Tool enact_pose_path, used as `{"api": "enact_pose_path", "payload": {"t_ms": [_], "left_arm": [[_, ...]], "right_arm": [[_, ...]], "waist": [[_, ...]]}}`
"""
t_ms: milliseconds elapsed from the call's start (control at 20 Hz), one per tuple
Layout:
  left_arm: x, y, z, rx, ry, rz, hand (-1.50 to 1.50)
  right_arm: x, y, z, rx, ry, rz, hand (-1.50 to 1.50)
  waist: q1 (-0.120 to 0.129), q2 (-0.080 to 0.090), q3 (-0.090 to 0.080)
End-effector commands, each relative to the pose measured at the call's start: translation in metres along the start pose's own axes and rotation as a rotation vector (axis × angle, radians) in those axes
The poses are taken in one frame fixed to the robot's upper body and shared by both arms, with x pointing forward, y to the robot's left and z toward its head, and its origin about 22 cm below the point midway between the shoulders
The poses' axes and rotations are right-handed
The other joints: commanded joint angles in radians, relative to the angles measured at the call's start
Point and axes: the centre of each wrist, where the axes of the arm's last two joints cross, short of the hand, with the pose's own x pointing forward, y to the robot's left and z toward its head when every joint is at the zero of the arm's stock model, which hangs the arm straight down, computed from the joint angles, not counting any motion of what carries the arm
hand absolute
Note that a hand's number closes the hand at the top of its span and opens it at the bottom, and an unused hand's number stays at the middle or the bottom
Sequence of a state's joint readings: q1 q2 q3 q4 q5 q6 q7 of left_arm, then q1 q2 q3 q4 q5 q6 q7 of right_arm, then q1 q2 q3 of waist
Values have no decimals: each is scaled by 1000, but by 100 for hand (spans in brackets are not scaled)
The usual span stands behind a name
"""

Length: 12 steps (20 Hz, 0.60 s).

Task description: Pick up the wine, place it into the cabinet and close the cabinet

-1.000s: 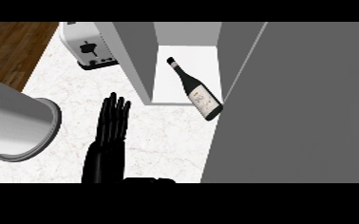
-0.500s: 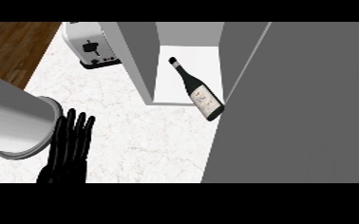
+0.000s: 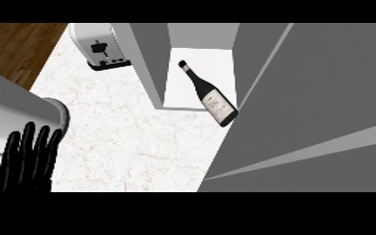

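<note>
Left hand (image 3: 29, 157): fingers straight and side by side, holding nothing, low at the near left edge, well apart from the bottle.
Right hand: not visible.
Wine bottle (image 3: 209, 94): lying on the white cabinet floor (image 3: 180, 87), neck pointing far, base at the near edge.
Cabinet door (image 3: 308, 104): open at right, so closing looks like the remaining step.
Toaster (image 3: 99, 46): far left on the counter (image 3: 132, 144).
Grey pot (image 3: 29, 112): near left, beside the hand.

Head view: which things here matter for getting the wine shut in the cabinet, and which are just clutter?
Part of the job:
- wine bottle, lying on the cabinet floor
- cabinet, open
- cabinet door, swung open at the right
- left hand, open, at lower left

Just lying about:
- toaster, on the counter
- grey round vessel, left edge
</note>
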State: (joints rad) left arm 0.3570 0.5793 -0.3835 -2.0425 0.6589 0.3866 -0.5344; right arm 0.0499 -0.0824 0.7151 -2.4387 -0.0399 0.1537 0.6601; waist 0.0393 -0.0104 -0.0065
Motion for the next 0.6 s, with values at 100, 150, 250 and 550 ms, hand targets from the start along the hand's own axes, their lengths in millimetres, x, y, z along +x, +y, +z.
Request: {"api": "enact_pose_path", "payload": {"t_ms": [100,150,250,550], "left_arm": [[8,25,1,-10,-14,7,-150],[14,33,2,2,-5,-4,-150],[19,37,-3,-33,-5,14,-150],[29,56,-6,-60,-39,17,-150]], "right_arm": [[12,43,-32,113,-86,-47,150],[18,41,-32,100,-91,-61,150],[13,45,-53,77,-99,-22,150],[30,29,-94,32,-68,-12,150]], "waist": [[0,3,0],[8,3,0],[11,4,0],[34,9,0]]}}
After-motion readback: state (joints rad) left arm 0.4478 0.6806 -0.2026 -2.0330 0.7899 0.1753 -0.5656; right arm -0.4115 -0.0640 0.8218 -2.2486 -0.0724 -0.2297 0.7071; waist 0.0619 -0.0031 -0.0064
